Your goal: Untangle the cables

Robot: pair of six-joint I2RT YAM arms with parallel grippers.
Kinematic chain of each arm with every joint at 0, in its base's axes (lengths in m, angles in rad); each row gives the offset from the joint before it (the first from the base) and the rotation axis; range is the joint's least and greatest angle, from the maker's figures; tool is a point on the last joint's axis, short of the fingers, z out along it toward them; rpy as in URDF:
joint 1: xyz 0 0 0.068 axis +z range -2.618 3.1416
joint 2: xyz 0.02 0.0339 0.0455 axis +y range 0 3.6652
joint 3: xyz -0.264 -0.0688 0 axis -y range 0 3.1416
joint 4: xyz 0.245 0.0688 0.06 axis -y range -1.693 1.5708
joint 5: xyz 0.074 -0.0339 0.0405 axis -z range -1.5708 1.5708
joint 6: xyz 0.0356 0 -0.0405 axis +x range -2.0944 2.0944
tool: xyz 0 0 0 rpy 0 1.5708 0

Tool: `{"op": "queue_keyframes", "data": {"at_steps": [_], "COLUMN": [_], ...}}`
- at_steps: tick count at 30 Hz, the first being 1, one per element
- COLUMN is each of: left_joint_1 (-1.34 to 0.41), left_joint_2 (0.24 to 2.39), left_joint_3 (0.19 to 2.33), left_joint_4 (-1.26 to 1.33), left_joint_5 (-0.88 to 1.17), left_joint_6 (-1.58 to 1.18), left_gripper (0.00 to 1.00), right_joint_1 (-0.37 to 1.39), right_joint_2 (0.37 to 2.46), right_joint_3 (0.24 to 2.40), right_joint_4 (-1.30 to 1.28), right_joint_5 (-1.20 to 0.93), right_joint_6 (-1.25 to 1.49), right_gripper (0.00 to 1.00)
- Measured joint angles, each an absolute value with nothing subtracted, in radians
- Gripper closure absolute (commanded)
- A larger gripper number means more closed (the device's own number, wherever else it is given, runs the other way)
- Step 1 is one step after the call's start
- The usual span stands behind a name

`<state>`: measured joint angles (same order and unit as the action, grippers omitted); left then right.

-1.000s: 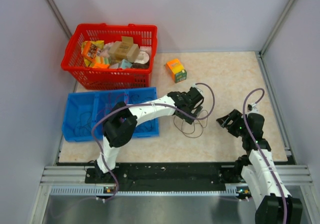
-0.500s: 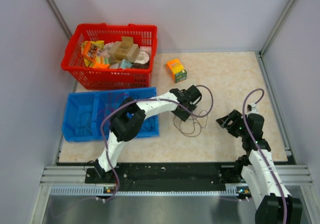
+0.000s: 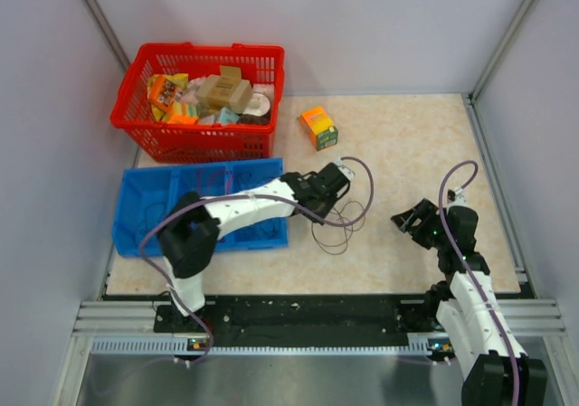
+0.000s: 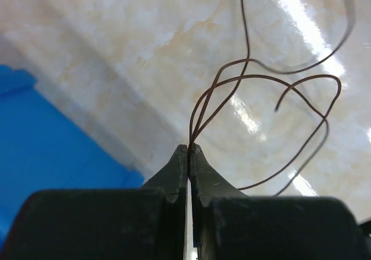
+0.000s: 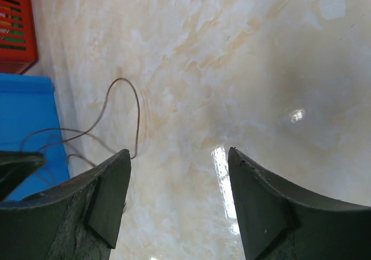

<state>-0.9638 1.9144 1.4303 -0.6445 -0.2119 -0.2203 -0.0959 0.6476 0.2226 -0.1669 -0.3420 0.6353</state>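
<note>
The cables [image 3: 336, 228] are thin dark brown loops lying on the marble tabletop just right of the blue bin. My left gripper [image 3: 314, 209] sits at their left edge. In the left wrist view its jaws [image 4: 189, 148] are shut on a few strands, and the cables [image 4: 264, 89] fan out in loops beyond the tips. My right gripper [image 3: 410, 218] hovers to the right of the loops, apart from them. It stands open [image 5: 177, 153] with only bare table between its fingers. A cable loop [image 5: 124, 95] lies ahead of it to the left.
A blue divided bin [image 3: 145, 198] holding some thin wires stands at the left, close behind my left gripper. A red basket [image 3: 194, 139] full of packages is behind it. An orange box [image 3: 318, 127] stands at the back centre. Grey walls enclose the table.
My left gripper has shut on the cable strands and moved left toward the blue bin, dragging the loops with it. The right arm has not moved.
</note>
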Motion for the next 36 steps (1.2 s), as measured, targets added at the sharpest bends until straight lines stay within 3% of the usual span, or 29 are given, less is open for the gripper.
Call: {"op": "queue_keyframes", "data": {"at_steps": [6,16,21,27,31,36], "left_joint_1": [-0.957,-0.912,-0.645,-0.367,-0.209,-0.065], "left_joint_2": [1.614,1.353,1.082,0.759,0.723,0.765], "left_joint_3": [1.327,1.148,1.084,1.059,1.037,0.968], "left_joint_4": [-0.549,-0.495,-0.549,-0.612,-0.651,-0.704], "left_joint_5": [-0.168,-0.156,-0.240,-0.545,-0.717,-0.776], "left_joint_6": [-0.205,-0.217,-0.302,-0.366,-0.418,-0.532], "left_gripper": [1.00,1.00,1.00,1.00,1.00,1.00], "right_joint_1": [-0.096,-0.096,-0.096,-0.096,-0.096,-0.096], "right_joint_2": [0.645,0.635,0.635,0.635,0.635,0.635], "right_joint_3": [0.223,0.223,0.222,0.222,0.222,0.222], "right_joint_4": [-0.166,-0.165,-0.165,-0.164,-0.164,-0.164], "right_joint_5": [-0.342,-0.344,-0.345,-0.347,-0.349,-0.354], "right_joint_6": [0.635,0.636,0.635,0.636,0.636,0.635], "right_gripper": [0.33,0.33,0.33,0.33,0.33,0.33]}}
